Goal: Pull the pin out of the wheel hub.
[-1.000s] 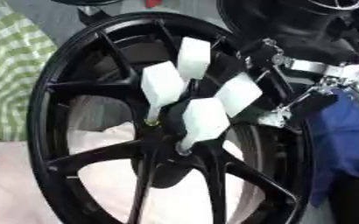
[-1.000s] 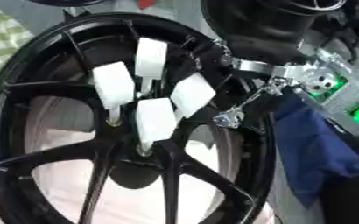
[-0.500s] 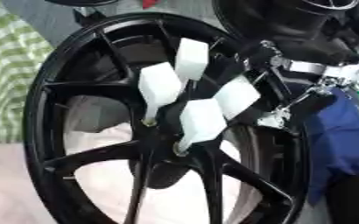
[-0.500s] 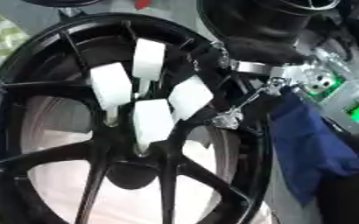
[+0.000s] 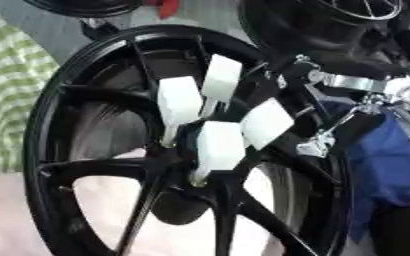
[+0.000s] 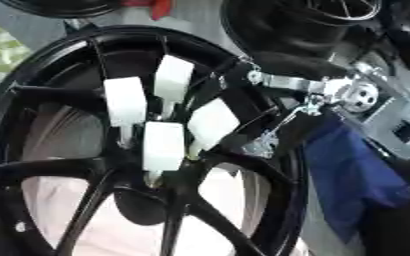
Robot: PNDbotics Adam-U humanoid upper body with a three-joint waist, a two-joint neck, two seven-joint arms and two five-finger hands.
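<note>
- The wheel lies flat, filling both views; its hub sits just below the middle of the picture, where the spokes meet.
- 4 pins with white block heads stick out of the hub: one upper left, one at top, one at right, one lowest; each thin stem runs down and left from its head into the hub.
- The right arm comes in from the upper right, silver joints showing; the right hand is black against black spokes, so I cannot tell whether it is open or closed.
- The left hand shows in no view, so the right is the nearer.
- The pins lie left of the right hand, the right one closest; I judge the pull must follow a stem's long axis, up and right, away from the hub.
</note>
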